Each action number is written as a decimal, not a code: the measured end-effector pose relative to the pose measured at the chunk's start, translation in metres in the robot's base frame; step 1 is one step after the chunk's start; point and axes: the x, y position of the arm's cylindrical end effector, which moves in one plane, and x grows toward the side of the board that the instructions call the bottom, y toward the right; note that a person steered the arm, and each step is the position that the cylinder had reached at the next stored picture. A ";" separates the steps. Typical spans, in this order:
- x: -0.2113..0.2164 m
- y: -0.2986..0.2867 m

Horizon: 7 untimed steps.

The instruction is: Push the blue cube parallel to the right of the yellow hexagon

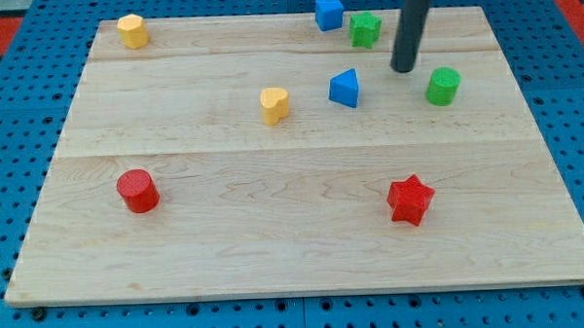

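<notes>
The blue cube sits near the board's top edge, right of centre. The yellow hexagon sits at the top left corner of the board. My tip is at the end of a dark rod that comes down from the view's top; it rests on the board below and to the right of the blue cube, between a blue triangular block and a green cylinder. The tip touches no block.
A green star-shaped block lies just right of the blue cube. A yellow heart-shaped block sits near the middle. A red cylinder is at lower left, a red star at lower right. The wooden board lies on a blue pegboard.
</notes>
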 end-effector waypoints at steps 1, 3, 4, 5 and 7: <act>-0.019 -0.017; -0.089 0.055; -0.126 0.048; -0.125 -0.004; -0.104 -0.169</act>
